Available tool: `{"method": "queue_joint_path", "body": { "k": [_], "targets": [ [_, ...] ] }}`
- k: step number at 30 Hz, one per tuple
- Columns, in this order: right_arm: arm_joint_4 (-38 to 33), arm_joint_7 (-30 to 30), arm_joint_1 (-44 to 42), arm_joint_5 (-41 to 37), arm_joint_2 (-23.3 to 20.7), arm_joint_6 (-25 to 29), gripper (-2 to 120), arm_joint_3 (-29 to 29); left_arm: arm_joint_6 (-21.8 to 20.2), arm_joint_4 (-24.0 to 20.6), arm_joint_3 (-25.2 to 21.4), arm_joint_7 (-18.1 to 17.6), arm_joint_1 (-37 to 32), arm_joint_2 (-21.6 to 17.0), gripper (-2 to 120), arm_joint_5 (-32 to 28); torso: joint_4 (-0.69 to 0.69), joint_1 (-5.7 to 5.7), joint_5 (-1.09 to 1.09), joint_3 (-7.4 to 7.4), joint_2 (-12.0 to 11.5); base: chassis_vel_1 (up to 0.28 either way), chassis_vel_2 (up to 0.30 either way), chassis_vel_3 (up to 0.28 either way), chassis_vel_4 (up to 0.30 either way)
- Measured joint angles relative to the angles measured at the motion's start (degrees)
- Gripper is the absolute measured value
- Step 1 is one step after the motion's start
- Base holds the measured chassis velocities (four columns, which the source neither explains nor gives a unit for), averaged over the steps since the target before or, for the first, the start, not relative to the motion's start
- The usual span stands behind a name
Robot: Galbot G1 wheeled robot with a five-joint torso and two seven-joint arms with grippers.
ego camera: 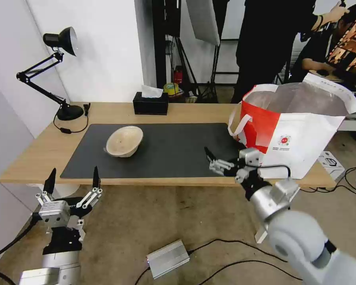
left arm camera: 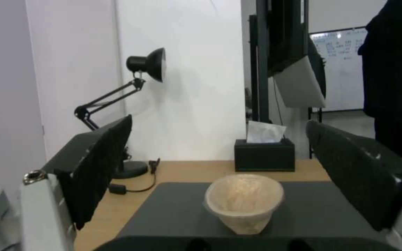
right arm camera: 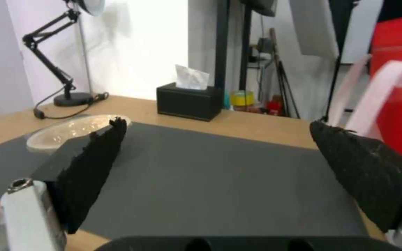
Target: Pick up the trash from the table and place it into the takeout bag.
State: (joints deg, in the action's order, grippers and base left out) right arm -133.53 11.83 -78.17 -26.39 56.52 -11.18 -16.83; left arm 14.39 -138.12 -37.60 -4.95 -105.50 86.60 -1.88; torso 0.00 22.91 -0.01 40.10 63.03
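Note:
A beige shallow bowl (ego camera: 124,141) of trash lies tilted on the dark grey mat (ego camera: 178,152) toward the table's (ego camera: 194,113) left. The left wrist view shows this bowl (left arm camera: 244,202) straight ahead, and it sits off to one side (right arm camera: 71,130) in the right wrist view. The red-and-white takeout bag (ego camera: 294,130) stands open at the table's right end, foil lining showing. My left gripper (ego camera: 73,178) is open and holds nothing, above the level of the table's front edge, in front of the bowl. My right gripper (ego camera: 222,153) is open over the mat's front right, just left of the bag (right arm camera: 399,87).
A black desk lamp (ego camera: 61,39) stands at the table's back left and a black tissue box (ego camera: 150,103) at the back middle. On the floor lie a silver box (ego camera: 168,259), cables and a white carton (ego camera: 331,161). People stand behind the bag.

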Motion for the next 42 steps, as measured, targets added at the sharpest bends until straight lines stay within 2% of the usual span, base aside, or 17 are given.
{"method": "queue_joint_path", "body": {
  "k": [6,11,15,19,36,42],
  "targets": [
    [-2.2,-1.1,-7.4,5.8,4.9,1.5,100,-2.4,0.0,-0.1,0.3,0.2,-0.2,-0.1,100,0.0,0.0,0.0,0.01,0.0,0.0,0.0,0.0,0.0,0.0],
    [-4.8,-2.5,-14.6,12.6,9.0,3.3,100,-7.1,0.1,-0.3,0.5,0.5,-0.7,0.0,100,0.0,0.0,0.0,0.0,0.0,0.0,0.0,0.0,0.0,0.0],
    [-6.0,-3.7,-17.6,15.3,11.8,4.7,100,-9.9,0.2,-0.6,0.9,0.8,-1.1,0.3,100,0.1,-0.01,0.0,0.0,0.0,0.0,0.0,0.0,0.0,0.0],
    [-6.8,-4.0,-18.7,16.9,13.8,5.3,100,-10.1,0.2,-1.2,1.1,1.3,-1.7,0.4,100,0.2,0.0,-0.01,0.0,0.0,0.0,0.0,0.0,0.0,0.0],
    [-8.0,-4.5,-20.4,21.5,18.0,5.6,100,-10.9,0.6,-2.2,1.3,2.3,-3.9,1.3,100,0.2,0.0,0.01,0.01,0.0,0.0,0.0,0.0,0.0,0.0],
    [-8.4,-4.4,-20.9,21.7,19.0,5.6,100,-11.2,-0.2,-1.5,1.4,2.9,-3.8,0.1,100,-1.1,0.0,0.0,0.01,0.0,0.0,0.0,0.0,0.0,0.0]
  ]
}}
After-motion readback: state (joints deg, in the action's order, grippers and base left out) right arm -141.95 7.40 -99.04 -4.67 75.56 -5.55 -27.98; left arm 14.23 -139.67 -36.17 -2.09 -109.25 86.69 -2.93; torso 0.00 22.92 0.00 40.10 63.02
